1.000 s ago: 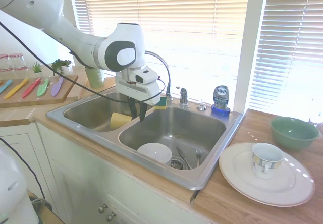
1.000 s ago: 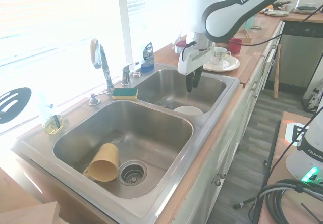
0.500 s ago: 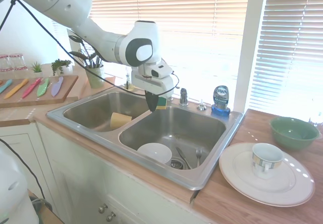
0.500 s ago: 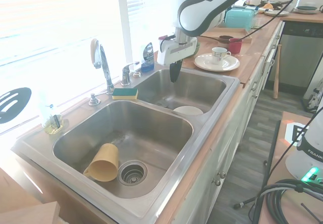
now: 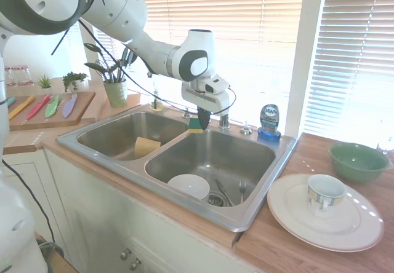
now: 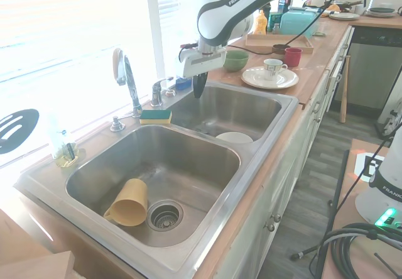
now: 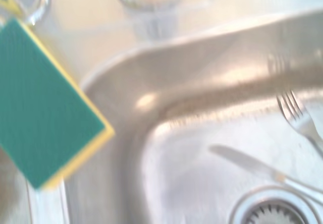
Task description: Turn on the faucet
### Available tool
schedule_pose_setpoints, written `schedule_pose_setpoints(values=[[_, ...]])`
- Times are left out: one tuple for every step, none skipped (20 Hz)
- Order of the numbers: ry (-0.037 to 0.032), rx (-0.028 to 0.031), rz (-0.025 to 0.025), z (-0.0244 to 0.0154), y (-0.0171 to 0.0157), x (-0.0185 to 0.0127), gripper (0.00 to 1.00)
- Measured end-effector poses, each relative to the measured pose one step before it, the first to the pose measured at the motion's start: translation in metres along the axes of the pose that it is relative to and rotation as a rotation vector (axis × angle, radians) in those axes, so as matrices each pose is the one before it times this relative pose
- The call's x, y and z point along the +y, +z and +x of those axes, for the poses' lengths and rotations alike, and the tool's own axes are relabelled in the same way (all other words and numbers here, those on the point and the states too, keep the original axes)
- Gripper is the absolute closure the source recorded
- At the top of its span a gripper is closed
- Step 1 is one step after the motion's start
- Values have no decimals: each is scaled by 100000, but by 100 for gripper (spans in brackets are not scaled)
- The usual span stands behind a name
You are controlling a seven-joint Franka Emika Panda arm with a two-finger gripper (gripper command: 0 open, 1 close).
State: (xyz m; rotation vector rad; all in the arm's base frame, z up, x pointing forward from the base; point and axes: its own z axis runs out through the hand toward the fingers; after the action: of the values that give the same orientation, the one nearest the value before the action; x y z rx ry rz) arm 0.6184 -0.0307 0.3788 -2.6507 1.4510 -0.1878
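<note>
**Robot arm hangs over the back rim of a kitchen sink, beside the tap**

A white robot arm holds its gripper (image 6: 197, 90) above the back edge of a steel double sink (image 5: 258, 214), its two dark fingers pointing down and drawn close together, gripping nothing. The faucet (image 6: 127, 81), one tall chrome spout arching over the back rim where the two basins meet, stands well apart from the fingers; its single short lever handle (image 6: 157, 92) sits on the rim between spout and gripper, near the gripper but not touched.

One green-and-yellow sponge (image 6: 155, 115) lies on the rim at the foot of the spout. One blue soap bottle (image 5: 269, 122) stands at the sink's back edge, toward the right corner in the first exterior view.

The basin below the gripper holds one white bowl (image 5: 188, 186), one fork (image 7: 298, 117) and one knife (image 7: 252, 166) near the drain. The other basin holds one yellow cup (image 6: 127, 203) lying on its side by its drain.

On the wooden counter beside the sink rest one white plate (image 5: 354, 227) carrying one mug (image 5: 324, 193), and one green bowl (image 5: 358, 160) behind it.
</note>
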Motion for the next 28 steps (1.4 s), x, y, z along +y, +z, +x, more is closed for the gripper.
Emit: schedule_pose_setpoints(values=[[-151, 1097, 1414, 295, 25, -540, 100], [-219, 1453, 1872, 279, 76, -584, 100], [-195, 1621, 2070, 268, 67, -544, 100], [-165, 1632, 2032, 223, 109, -475, 100], [-147, 1587, 1920, 203, 118, -426, 100], [-92, 1259, 1462, 168, 113, -348, 100], [118, 1129, 1239, 151, 66, -294, 100], [180, 977, 1160, 111, 25, -290, 100], [13, 696, 978, 46, -40, -284, 100], [-152, 582, 939, 46, -135, -335, 100], [-141, 385, 683, 24, -170, -284, 100], [-139, 352, 649, 15, -226, -295, 100], [-179, 339, 698, 20, -265, -318, 100], [-101, 180, 500, 1, -196, -245, 100], [-72, 61, 312, -32, -107, -157, 100], [-63, 53, 281, -27, -94, -139, 100], [-56, 85, 350, -17, -122, -165, 100], [35, 72, 424, 3, -142, -173, 100], [52, 82, 525, 2, -172, -210, 100], [46, 106, 566, 28, -224, -252, 100], [146, 37, 584, 25, -217, -244, 100], [160, -40, 539, -2, -189, -231, 100], [-37, 77, 376, -2, -150, -182, 100], [-89, 98, 362, -10, -147, -186, 100], [-84, 39, 328, -22, -144, -188, 100], [-10, -50, 406, -47, -140, -200, 100], [-146, 35, 256, -61, -85, -147, 100], [-199, -52, 102, -112, -18, -103, 100]])
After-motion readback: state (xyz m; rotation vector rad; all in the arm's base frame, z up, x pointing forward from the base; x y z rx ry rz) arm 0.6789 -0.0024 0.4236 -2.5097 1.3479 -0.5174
